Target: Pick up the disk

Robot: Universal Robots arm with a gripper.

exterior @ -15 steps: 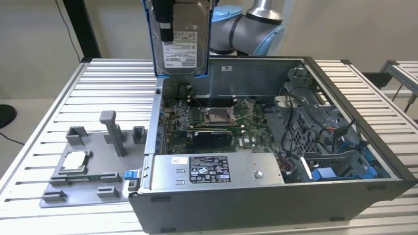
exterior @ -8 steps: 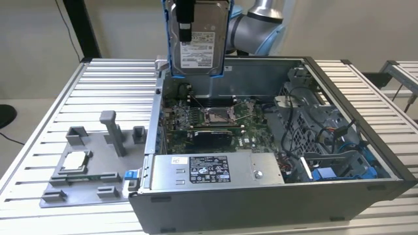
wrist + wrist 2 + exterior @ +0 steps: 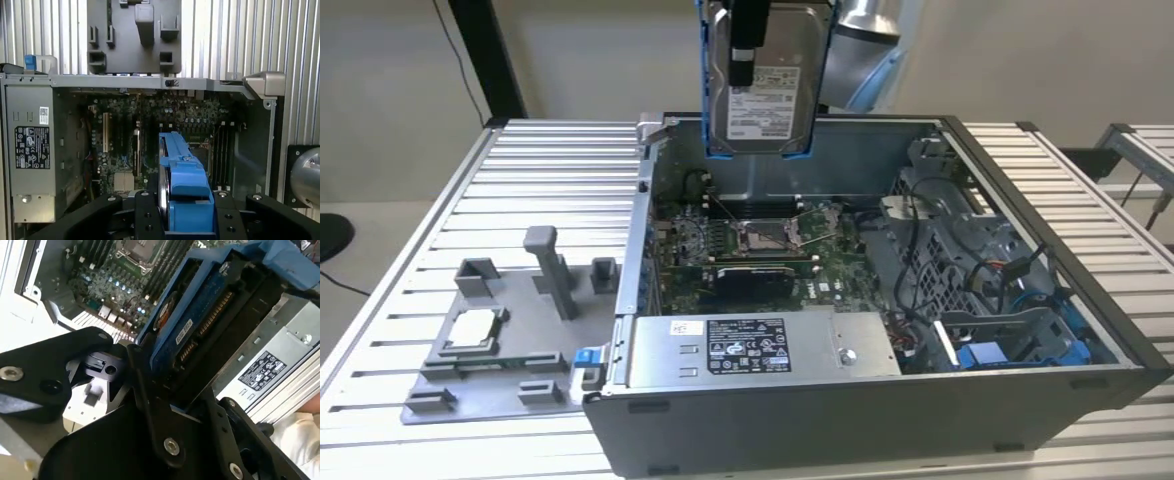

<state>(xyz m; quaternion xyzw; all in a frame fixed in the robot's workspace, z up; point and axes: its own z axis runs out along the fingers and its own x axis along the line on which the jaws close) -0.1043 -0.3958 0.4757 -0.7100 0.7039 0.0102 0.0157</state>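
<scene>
The disk (image 3: 771, 95), a silver-grey drive with a white label in a blue carrier bracket, hangs upright above the rear of the open computer case (image 3: 881, 420). My gripper (image 3: 750, 62) is shut on it from above, one black finger lying over the labelled face. In the first wrist view the disk (image 3: 181, 175) shows edge-on between the black fingers, over the motherboard. The second wrist view shows the disk's (image 3: 200, 320) circuit-board side and connector, clamped in the gripper (image 3: 175, 385).
Inside the case are the motherboard (image 3: 747, 250), a grey power-supply box (image 3: 761, 345) at the front and cables and blue brackets (image 3: 987, 340) on the exterior view's right. A grey fixture plate (image 3: 507, 350) with a square processor chip (image 3: 470, 330) lies on the slatted table (image 3: 534, 170).
</scene>
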